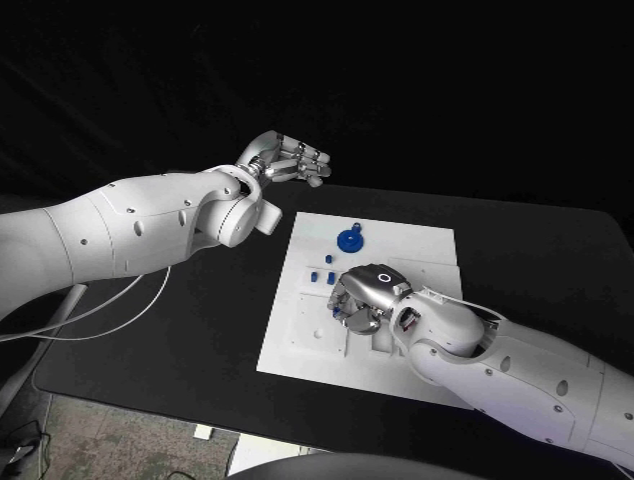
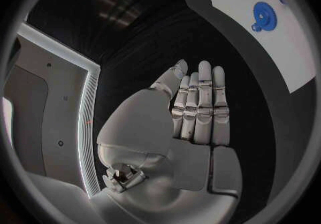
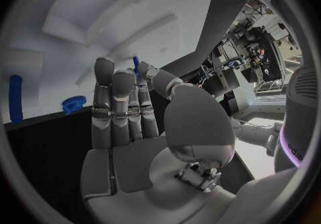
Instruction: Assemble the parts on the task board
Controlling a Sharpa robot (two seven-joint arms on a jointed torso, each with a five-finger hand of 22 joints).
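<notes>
On the black table (image 1: 173,340), nearest to the robot, the white right arm (image 1: 548,375) reaches in over the near right part of the white rectangular task board (image 1: 296,345). Its silver right hand (image 1: 363,300) hangs low over the middle of the board, fingers pointing down toward the plate. From the right wrist view the fingers (image 3: 110,101) are curled and close side by side, and the thumb lies across beside them. A thin blue pin-shaped part (image 3: 136,66) shows just behind the fingertips, but I cannot tell whether the hand pinches it or whether it only stands on the board behind them.

Just beside this hand, on the side toward the left arm, some small blue parts (image 1: 323,274) lie on the board in a short row. A bit farther, near the far edge of the board, lies a round blue gear-shaped part (image 1: 349,240) with a small blue piece (image 1: 356,225) just beyond it; nothing touches them.

Farther still, the white left arm (image 1: 115,235) comes from the left, and its silver left hand (image 1: 288,160) is raised beyond the far left corner of the board, apart from it. This hand holds nothing: in the left wrist view its fingers (image 2: 204,103) are partly bent, and the blue gear shows well apart from them.
</notes>
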